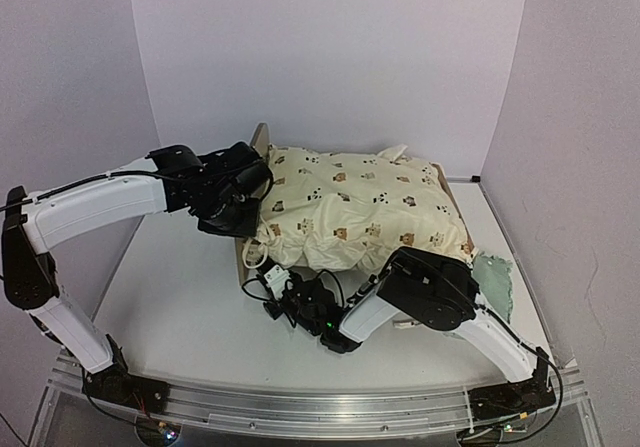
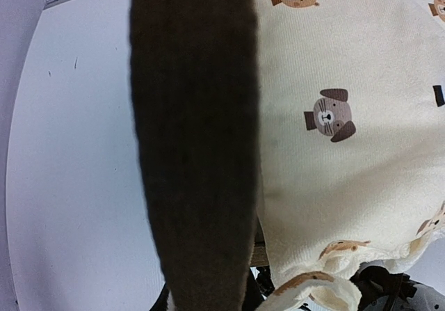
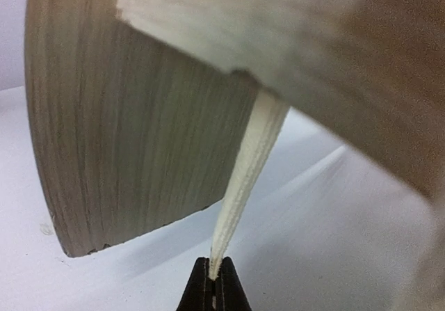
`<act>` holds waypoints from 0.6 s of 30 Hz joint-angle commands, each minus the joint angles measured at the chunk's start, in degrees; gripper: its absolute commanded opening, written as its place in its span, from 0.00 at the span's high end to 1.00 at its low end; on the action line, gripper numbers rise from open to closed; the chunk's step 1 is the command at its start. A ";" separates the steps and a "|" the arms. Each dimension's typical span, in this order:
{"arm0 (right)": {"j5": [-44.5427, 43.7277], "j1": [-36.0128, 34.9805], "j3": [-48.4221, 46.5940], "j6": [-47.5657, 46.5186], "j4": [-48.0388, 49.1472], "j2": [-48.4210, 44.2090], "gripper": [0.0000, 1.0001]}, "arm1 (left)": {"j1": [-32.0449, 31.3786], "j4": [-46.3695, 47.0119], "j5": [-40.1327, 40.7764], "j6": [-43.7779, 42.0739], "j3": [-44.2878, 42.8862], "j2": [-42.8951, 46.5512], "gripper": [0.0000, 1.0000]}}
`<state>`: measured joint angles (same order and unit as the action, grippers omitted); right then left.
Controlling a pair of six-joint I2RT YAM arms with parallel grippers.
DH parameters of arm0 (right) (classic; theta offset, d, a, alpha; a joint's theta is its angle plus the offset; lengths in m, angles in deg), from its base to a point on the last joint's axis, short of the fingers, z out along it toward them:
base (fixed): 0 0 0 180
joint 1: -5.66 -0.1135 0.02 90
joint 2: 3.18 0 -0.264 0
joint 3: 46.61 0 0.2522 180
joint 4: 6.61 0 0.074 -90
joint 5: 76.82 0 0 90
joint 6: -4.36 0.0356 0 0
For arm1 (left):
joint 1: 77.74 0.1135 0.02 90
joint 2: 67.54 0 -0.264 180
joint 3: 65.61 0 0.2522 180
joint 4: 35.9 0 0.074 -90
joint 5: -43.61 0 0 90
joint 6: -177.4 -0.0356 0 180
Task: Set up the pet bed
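The pet bed (image 1: pixel 261 138) stands mid-table, and only bits of its light-wood frame show under the cream bear-print cushion (image 1: pixel 360 207) lying on it. My right gripper (image 1: pixel 272 289) is low at the bed's near left corner. In the right wrist view it (image 3: pixel 213 277) is shut on a cream tie (image 3: pixel 247 179) that runs up taut past the wooden frame (image 3: pixel 139 144). My left gripper (image 1: pixel 240 207) is at the bed's left end by the headboard. In its wrist view a dark blurred band (image 2: pixel 198 151) hides the jaws, with the cushion (image 2: pixel 334 81) beside it.
A small mint green pillow (image 1: pixel 493 279) lies on the table to the right of the bed, behind my right arm. White walls enclose the table on three sides. A loose tie loop (image 1: pixel 255 252) hangs at the bed's left near corner.
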<state>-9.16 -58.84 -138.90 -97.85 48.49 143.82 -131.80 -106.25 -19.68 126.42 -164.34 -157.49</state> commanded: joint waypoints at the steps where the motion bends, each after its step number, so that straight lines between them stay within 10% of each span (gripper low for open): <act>1: -0.14 -0.25 0.04 0.65 2.41 -0.43 1.00 | -1.13 4.52 0.75 -4.14 -0.73 7.12 1.00; 18: 20.09 -5.41 15.77 12.76 2.50 -11.49 1.00 | 0.30 20.69 3.89 -8.11 12.19 9.13 1.00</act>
<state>3.36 -62.49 -124.31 -89.94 50.45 136.65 -131.71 -96.03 -19.21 125.35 -152.24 -152.77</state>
